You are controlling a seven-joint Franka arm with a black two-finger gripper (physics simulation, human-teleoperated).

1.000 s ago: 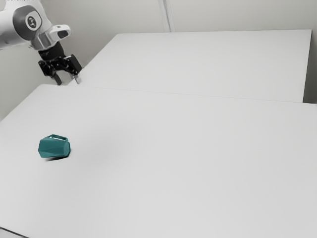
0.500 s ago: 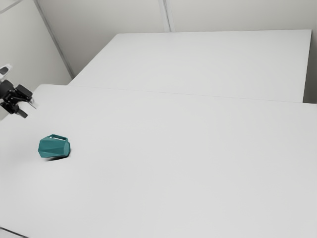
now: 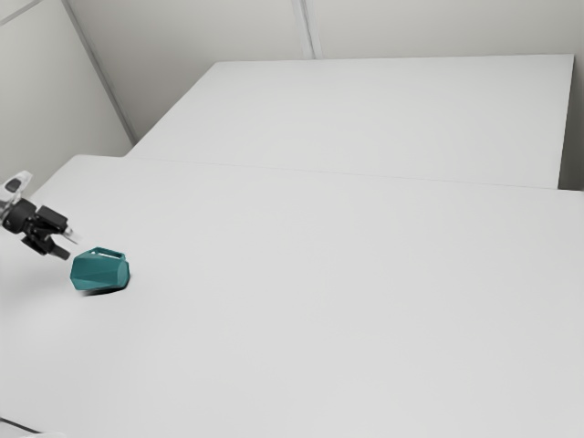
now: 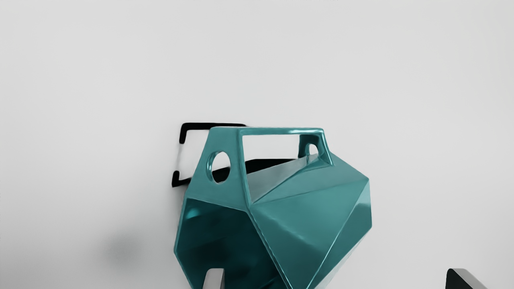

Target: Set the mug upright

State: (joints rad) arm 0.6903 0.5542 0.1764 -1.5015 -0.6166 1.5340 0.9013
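The mug (image 3: 96,271) lies on its side on the white table (image 3: 319,319), not upright, with its open mouth (image 4: 229,241) toward the exterior view's left and its base (image 3: 121,274) toward the exterior view's right. The handle (image 4: 281,131) stands out from the mug's side, clear of the tabletop. Just beside the mug, above its mouth end, is the gripper (image 3: 72,247), its two fingers spread wide and nothing held between them. In the wrist view one fingertip (image 4: 215,279) overlaps the mug's mouth, while the other fingertip (image 4: 461,281) is past the base end, apart from the mug. The step in hand looks to be getting lined up for a grip, with the turning upright left to do. The next move likely calls for settling the fingers low around the mug, one on each side of what they are to pinch, before closing. A finger coming down on the rim could shove or roll the mug. Once held firmly, it needs tipping until the mouth faces up and the base rests flat.
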